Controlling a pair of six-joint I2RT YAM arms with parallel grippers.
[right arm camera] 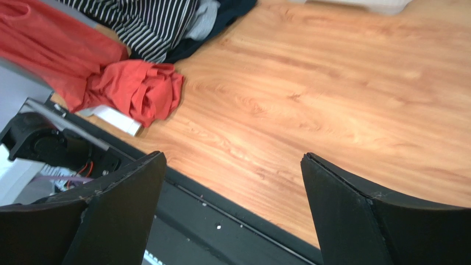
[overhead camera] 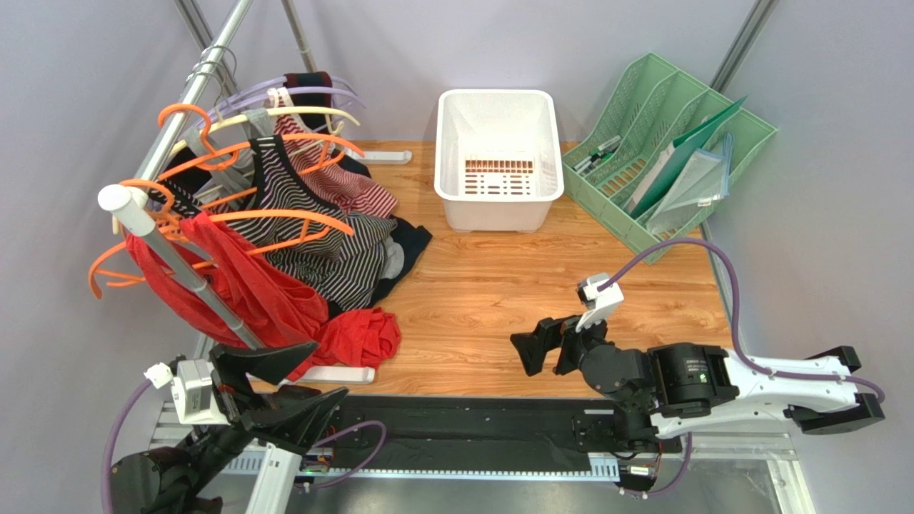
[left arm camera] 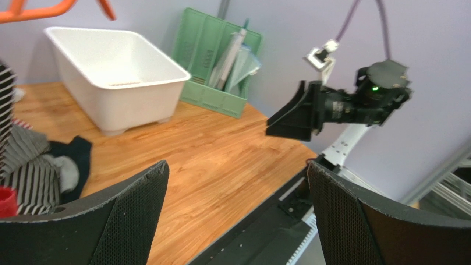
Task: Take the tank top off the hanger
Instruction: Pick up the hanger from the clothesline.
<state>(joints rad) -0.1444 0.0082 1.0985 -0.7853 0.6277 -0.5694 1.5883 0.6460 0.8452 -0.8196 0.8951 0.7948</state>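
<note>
At the near edge my left pincer (overhead camera: pixel 288 386) and right pincer (overhead camera: pixel 547 345) both stand spread, holding nothing. Farther left, the red fabric tank top (overhead camera: pixel 231 284) hangs on an orange plastic hanger (overhead camera: pixel 290 217), its hem bunched on the wooden table (overhead camera: pixel 515 289).

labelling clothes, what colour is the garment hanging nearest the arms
Plain red; the red fabric tank top shows best in the top external view.

left arm (overhead camera: pixel 204 444), right arm (overhead camera: pixel 697 380), jaws spread wide

Wood-grain table (overhead camera: pixel 483 295), smooth; plastic tub (overhead camera: pixel 499 211), glossy; tank top (overhead camera: pixel 258 295), soft cloth.
</note>
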